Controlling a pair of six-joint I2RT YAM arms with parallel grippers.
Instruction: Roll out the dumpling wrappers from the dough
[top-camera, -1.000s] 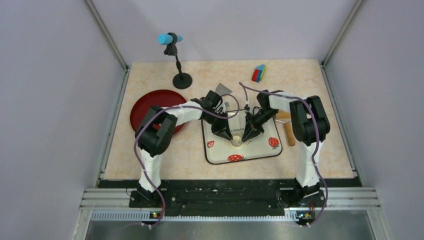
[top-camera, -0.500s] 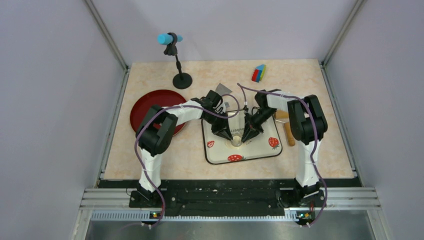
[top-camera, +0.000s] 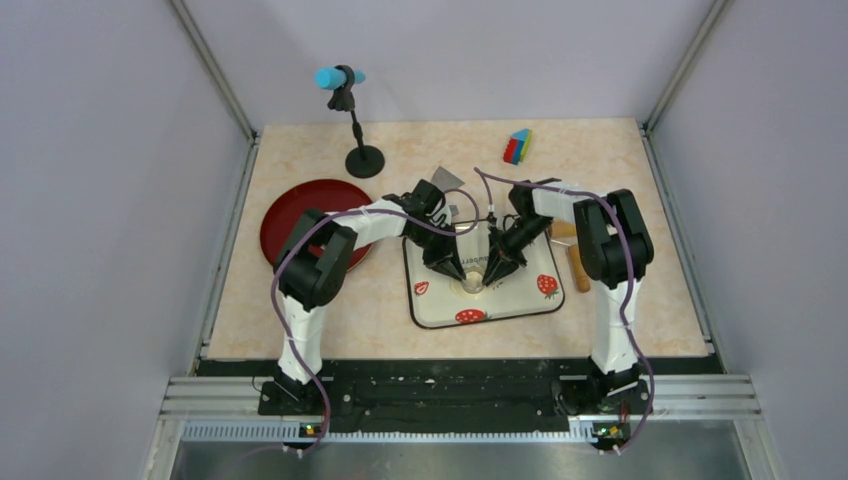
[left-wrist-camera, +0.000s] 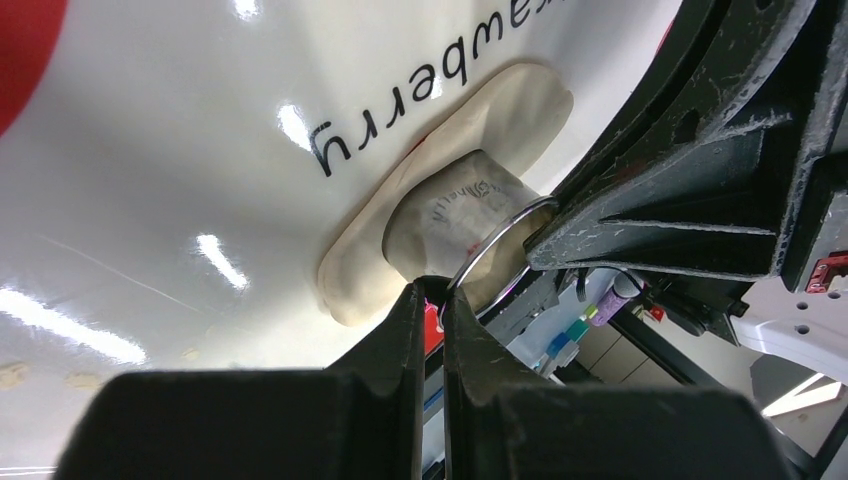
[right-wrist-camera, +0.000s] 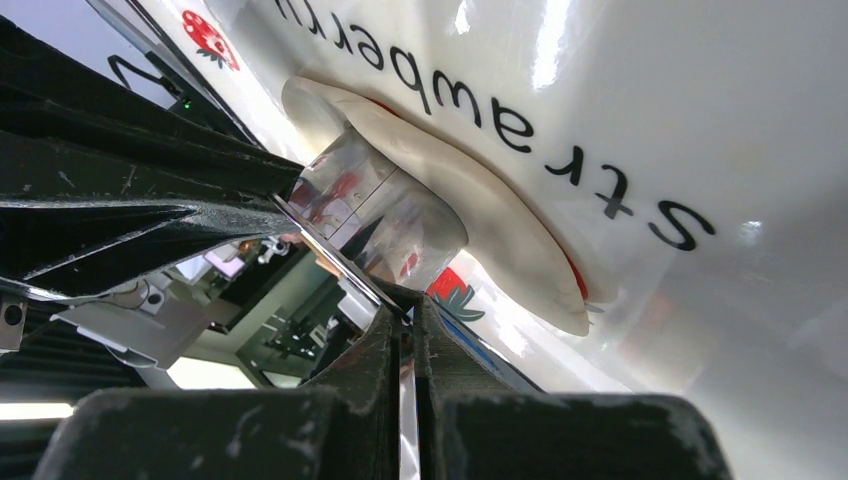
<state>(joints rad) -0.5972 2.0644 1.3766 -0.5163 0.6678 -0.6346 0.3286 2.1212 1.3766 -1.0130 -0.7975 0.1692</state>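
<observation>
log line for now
left gripper: shut on silver metal ring cutter | right gripper: shut on cutter | cutter: on flat cream dough sheet

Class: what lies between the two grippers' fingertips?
The silver ring cutter, pinched by the left gripper and right gripper, standing on the dough; both wrist views show it.

A strawberry-print mat (top-camera: 520, 300) lies mid-tabletop (top-camera: 330, 310), a metal ring (left-wrist-camera: 495, 240) standing upright over it. A red plate (top-camera: 290, 215) sits to its left, a rolling pin (top-camera: 578, 265) just beside its right edge. A blue-topped stand (top-camera: 362, 160) and coloured blocks (top-camera: 517, 146) occupy the far side.
</observation>
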